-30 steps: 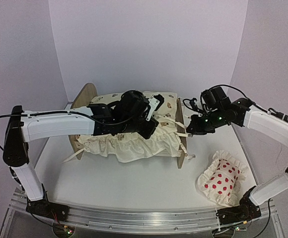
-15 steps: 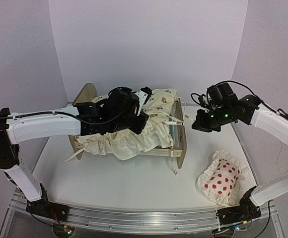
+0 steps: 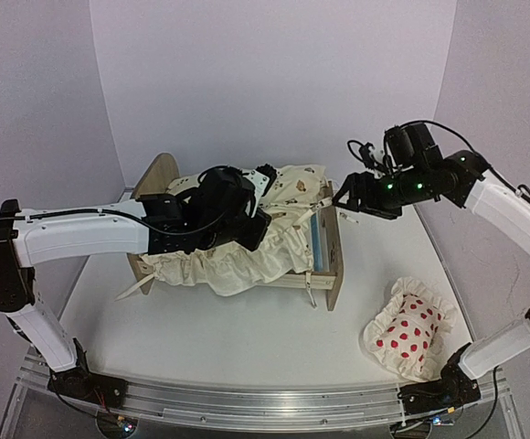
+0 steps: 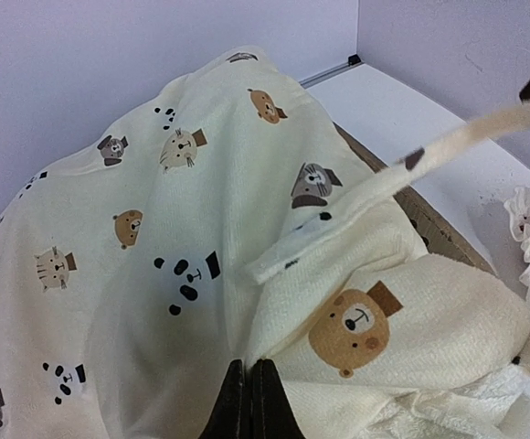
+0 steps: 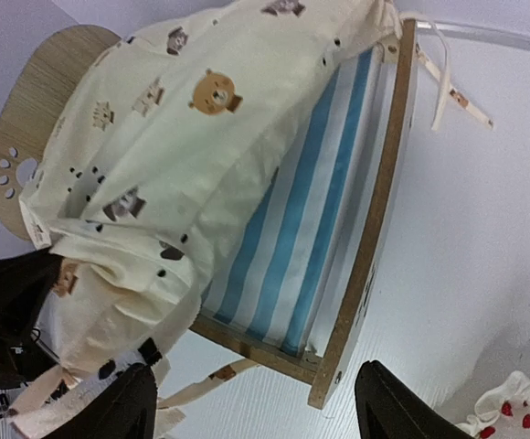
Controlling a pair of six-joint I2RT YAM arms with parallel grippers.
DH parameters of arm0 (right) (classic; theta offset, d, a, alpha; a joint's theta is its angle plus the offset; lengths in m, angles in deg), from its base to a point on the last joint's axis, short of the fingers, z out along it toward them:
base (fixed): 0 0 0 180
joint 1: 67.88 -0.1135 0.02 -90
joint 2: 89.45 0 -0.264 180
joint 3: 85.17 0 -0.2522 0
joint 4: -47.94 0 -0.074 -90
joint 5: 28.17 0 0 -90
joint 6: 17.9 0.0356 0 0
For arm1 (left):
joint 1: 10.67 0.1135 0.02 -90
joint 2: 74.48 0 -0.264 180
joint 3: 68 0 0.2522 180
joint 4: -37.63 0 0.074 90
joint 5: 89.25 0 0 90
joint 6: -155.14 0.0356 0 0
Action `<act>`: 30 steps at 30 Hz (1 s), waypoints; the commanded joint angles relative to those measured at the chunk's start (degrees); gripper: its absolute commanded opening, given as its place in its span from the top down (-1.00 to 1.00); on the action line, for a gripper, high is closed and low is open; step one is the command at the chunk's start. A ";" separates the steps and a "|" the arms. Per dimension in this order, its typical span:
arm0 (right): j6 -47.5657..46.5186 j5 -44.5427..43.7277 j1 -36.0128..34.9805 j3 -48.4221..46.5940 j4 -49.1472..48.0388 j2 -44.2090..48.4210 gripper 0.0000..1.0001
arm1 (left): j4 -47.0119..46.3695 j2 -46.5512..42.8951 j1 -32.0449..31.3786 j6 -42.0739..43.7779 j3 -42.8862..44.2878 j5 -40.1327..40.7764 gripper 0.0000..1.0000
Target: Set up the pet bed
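The pet bed stands mid-table, a plywood frame with rounded end boards. Its blue-and-white striped base lies bare at the right end. The cream animal-print cushion is bunched over the bed's left and middle. My left gripper is shut on a fold of that cushion. My right gripper hovers open above the bed's right end board, with nothing between its fingers. A cushion tie strap stretches up toward it.
The red-dotted white pillow lies on the table at the front right, apart from the bed. Loose tie straps hang over the bed's front rail. White walls close off the back and both sides.
The left gripper has dragged the cushion leftward, uncovering the striped base. The right gripper has opened and risen from beside the right end board to above it.
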 commanded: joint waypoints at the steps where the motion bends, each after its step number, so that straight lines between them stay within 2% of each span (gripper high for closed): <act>1: -4.86 7.01 1.20 -7.56 0.17 -3.59 -0.52 | -0.96 -3.07 0.32 -0.13 0.25 1.49 1.00; 4: -5.96 12.62 1.30 -11.06 0.37 -7.27 -0.52 | -0.95 -3.32 0.32 -0.15 0.06 1.42 1.00; 10: -6.17 13.76 5.35 -14.43 0.62 -8.31 -0.46 | -0.13 -3.75 0.32 -0.39 0.07 1.63 1.00; 14: -5.56 22.38 6.24 -16.31 0.72 -11.71 -0.42 | -0.05 -4.43 0.32 -0.48 -0.29 1.52 1.00; 17: -6.76 29.95 6.24 -15.70 0.47 -15.11 -0.44 | -0.64 -4.86 0.33 -0.49 -0.87 1.01 1.00; 23: -8.35 39.39 6.24 -15.27 -0.14 -19.43 -0.44 | -0.37 -4.44 0.36 -0.58 -0.39 0.79 1.00; 30: -9.05 43.38 6.24 -14.08 -0.25 -21.52 -0.29 | -0.49 -4.73 0.35 -0.91 -0.81 0.98 1.00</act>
